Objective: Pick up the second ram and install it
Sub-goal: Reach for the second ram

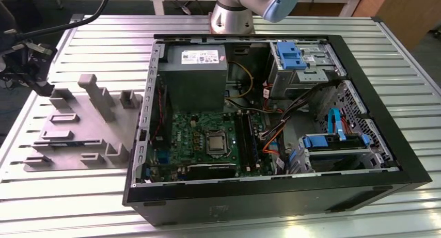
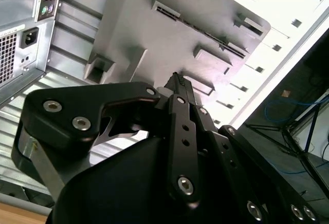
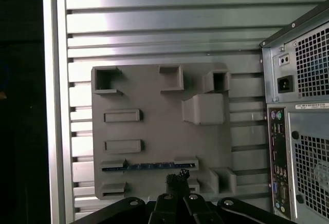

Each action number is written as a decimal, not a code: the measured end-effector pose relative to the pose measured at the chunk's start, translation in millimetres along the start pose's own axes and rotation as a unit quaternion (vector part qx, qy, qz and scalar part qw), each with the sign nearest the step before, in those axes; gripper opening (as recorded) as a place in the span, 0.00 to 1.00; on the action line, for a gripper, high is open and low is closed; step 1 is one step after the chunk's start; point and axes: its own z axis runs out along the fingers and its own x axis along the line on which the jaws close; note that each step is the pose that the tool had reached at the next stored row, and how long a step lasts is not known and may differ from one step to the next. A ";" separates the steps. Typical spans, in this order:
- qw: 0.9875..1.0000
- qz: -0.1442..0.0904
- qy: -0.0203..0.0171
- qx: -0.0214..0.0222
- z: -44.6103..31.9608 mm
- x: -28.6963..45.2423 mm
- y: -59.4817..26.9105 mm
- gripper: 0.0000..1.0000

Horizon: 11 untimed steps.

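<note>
The second ram is a thin blue-green strip standing on edge in a slot of the grey fixture plate. In the exterior view the ram shows as a dark line on the fixture plate, left of the open computer case. My gripper hangs high above the plate, its black fingers pressed together and holding nothing. In the first wrist view its tips overlap the ram's slot. In the second wrist view the gripper points down at the same plate, where the ram is a dark strip.
The green motherboard lies inside the case with its long memory slots beside the processor. A grey power-supply box and blue drive brackets fill the case's far side. The arm's base stands behind the case on the slatted metal table.
</note>
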 end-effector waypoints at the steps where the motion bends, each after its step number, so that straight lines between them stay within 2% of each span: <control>1: 1.000 0.000 0.000 0.000 0.8 1.1 -0.5 0.11; 11: 1.000 0.000 0.000 0.000 8.8 13.5 -5.1 0.11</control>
